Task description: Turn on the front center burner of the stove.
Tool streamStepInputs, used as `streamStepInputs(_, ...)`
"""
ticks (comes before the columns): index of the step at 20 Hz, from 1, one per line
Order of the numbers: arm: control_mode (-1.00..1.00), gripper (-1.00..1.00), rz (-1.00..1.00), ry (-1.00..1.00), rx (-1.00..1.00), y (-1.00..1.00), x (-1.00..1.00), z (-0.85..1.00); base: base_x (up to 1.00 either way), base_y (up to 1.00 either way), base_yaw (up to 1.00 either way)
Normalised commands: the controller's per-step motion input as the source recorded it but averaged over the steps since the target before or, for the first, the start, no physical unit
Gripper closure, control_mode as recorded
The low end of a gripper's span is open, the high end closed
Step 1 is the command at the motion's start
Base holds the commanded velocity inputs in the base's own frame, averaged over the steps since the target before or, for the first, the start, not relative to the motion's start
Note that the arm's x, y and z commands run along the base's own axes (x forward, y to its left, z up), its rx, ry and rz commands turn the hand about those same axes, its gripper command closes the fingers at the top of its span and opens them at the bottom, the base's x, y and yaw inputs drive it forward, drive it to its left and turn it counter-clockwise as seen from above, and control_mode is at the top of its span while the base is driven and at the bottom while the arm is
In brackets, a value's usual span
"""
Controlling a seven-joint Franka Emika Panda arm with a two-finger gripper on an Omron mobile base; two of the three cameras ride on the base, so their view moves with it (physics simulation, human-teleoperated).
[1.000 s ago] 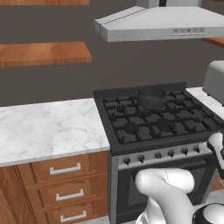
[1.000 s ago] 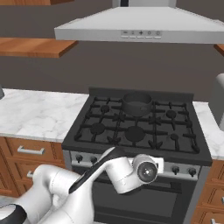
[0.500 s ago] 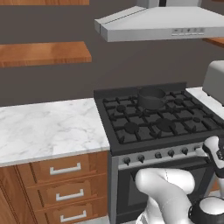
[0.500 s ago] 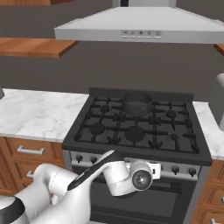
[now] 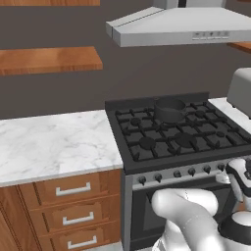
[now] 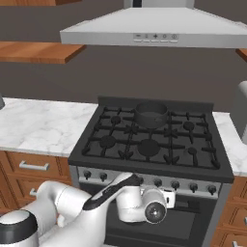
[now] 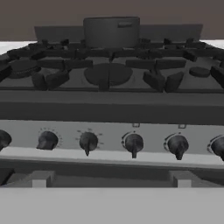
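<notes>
I see the stove (image 6: pixel 149 144) set between marble counters, its long axis running left to right and its silver knob strip facing me. The front center burner (image 7: pixel 108 73) sits mid-front under the grate — no flame on it — with a small pot (image 7: pixel 111 30) on the rear center burner behind. In the hand view I count six knobs (image 7: pixel 133 143) in a row. The gripper (image 6: pixel 167 197) hangs just before that strip; its fingers are spread.
</notes>
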Motion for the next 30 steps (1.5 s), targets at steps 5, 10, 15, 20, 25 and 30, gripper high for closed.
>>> streamStepInputs(5,-1.0,-1.0,0.0,-0.11,0.1,-0.05,0.0,-0.17,0.0,0.0,0.0)
streamStepInputs(10,-1.0,-1.0,0.0,-0.09,0.07,-0.03,0.0,-0.08,0.0,0.0,0.0)
streamStepInputs(15,-1.0,-1.0,0.0,-0.05,0.02,0.0,0.0,-0.07,0.0,0.0,0.0)
streamStepInputs(20,-1.0,-1.0,0.0,-0.02,0.02,0.0,0.09,-0.1,0.0,0.0,0.0)
streamStepInputs(25,-1.0,-1.0,0.0,0.0,0.0,0.0,0.28,-0.04,0.0,0.0,0.0)
streamStepInputs(30,-1.0,-1.0,0.0,0.0,0.0,0.0,0.35,-0.17,0.0,0.0,0.0)
